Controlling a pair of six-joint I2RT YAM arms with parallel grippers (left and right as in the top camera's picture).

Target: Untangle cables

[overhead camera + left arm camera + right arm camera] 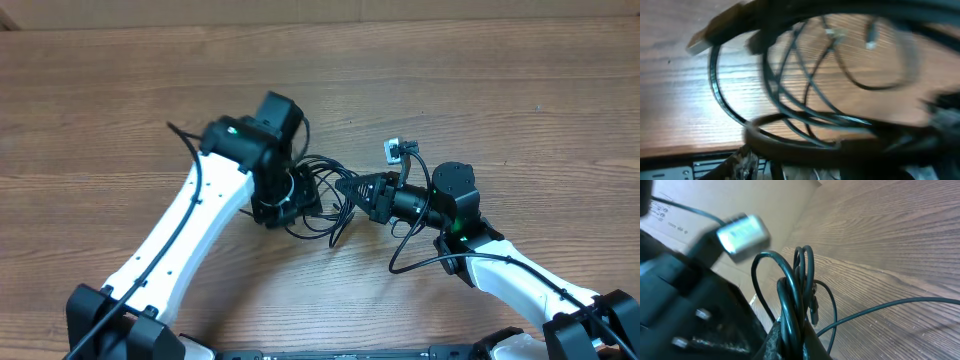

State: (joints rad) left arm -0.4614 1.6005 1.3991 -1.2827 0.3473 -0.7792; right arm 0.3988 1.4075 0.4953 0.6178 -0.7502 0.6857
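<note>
Right pincer [791, 342] is closed tight on a bunch of thin black cables [790, 300], whose loops rise out from between its fingers near the middle of the wooden desk [520, 90]. Left pincer [278, 200], half open, points down into the same tangle from the opposite side (its wrist view is blurred, so whether it holds any cord cannot be told). More loops hang in the air between both arms, and one silvery camera [394, 151] shows on the right arm.
</note>
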